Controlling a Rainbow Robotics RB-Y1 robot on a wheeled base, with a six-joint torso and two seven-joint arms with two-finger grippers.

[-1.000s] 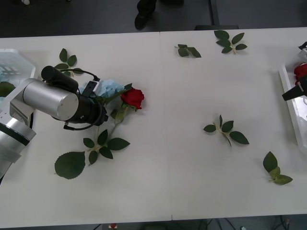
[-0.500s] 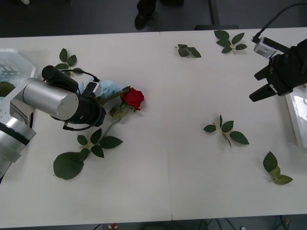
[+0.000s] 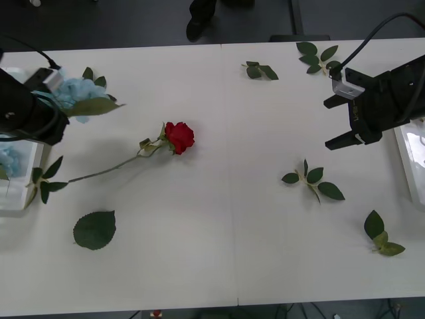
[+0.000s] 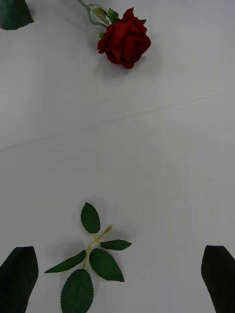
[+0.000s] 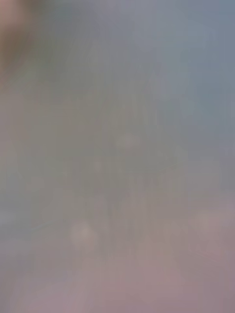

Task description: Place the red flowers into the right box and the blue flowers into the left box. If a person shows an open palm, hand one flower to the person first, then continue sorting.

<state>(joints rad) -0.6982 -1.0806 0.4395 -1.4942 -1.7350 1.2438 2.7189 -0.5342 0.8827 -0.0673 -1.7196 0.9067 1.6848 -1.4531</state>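
Table [image 3: 226,252]: white, viewed from above in the front view.

Red flower [image 3: 180,137]: one rose was laid flat left of the table's centre, bloom toward 2 o'clock, its thin stem trailing toward 8 o'clock. In the right wrist view the same bloom [image 4: 125,41] was seen far ahead of the fingers.

Blue flower [image 3: 74,93]: a pale-blue cluster was held up at the table's 10 o'clock area, against the left gripper [image 3: 50,106]. The grip itself could not be told, the fingers being hidden behind the arm and bloom. A second patch of blue [image 3: 8,159] was seen lower at the left edge.

Left box [image 3: 16,199]: partly seen at 9 o'clock, beneath the left arm.

Right gripper [image 3: 335,123]: positioned above the table at 3 o'clock, black fingers [image 4: 19,276] spread apart with nothing between them.

Right box [image 3: 406,153]: its rim was seen at the 3 o'clock edge, beside the right arm.

Leaf sprigs: one [image 3: 312,179] just below the right gripper; a single large leaf [image 3: 94,230] at 7 o'clock.
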